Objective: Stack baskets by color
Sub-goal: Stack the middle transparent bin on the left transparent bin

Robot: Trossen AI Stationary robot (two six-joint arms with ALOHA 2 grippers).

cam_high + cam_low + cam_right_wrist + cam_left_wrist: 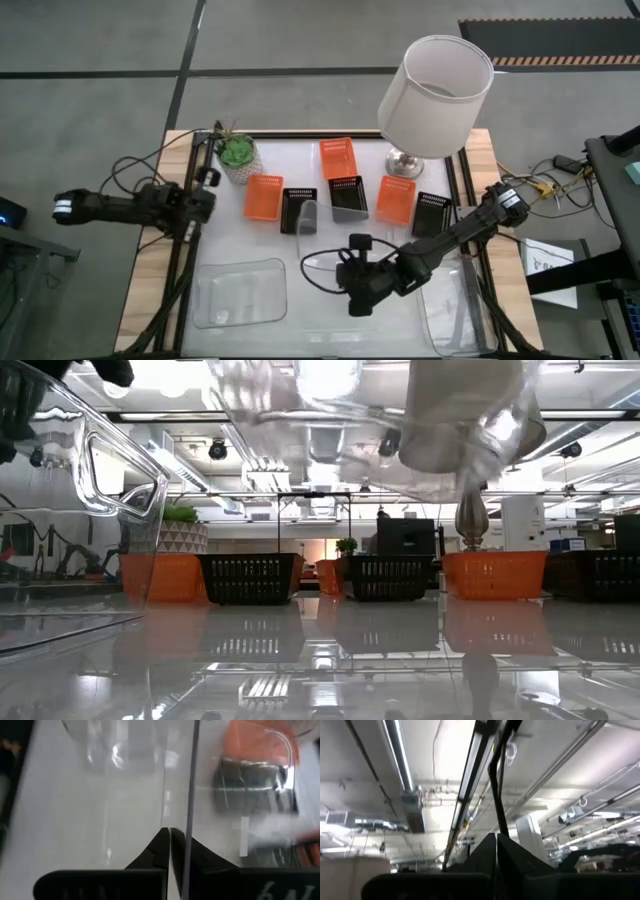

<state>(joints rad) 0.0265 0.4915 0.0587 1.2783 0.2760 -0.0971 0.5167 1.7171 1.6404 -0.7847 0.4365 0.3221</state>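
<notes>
My right gripper [347, 283] is over the table's middle, shut on a clear tray [322, 268] that hangs above the table; the low view shows this tray [370, 420] from below. Orange baskets [263, 197] [338, 158] [395, 198] and black baskets [298, 208] [348, 195] [430, 213] stand on their bottoms in the far half. Two more clear trays [238, 292] [455, 312] lie at the near left and near right. My left gripper [496, 842] is shut and holds nothing; it points up at the ceiling from the table's left edge [205, 200]. My right gripper pinches a thin upright wall of the clear tray [191, 795] between its two fingers [155, 850], slanting down from the table's right side. The tray is lifted clear of the table. The fingers themselves hide the place of contact.
A white lamp [435, 95] on a metal foot stands at the far right, above the baskets. A green potted plant [238, 152] stands at the far left. Bare table shows in the near middle, between the two lying trays. Cables run along the left edge.
</notes>
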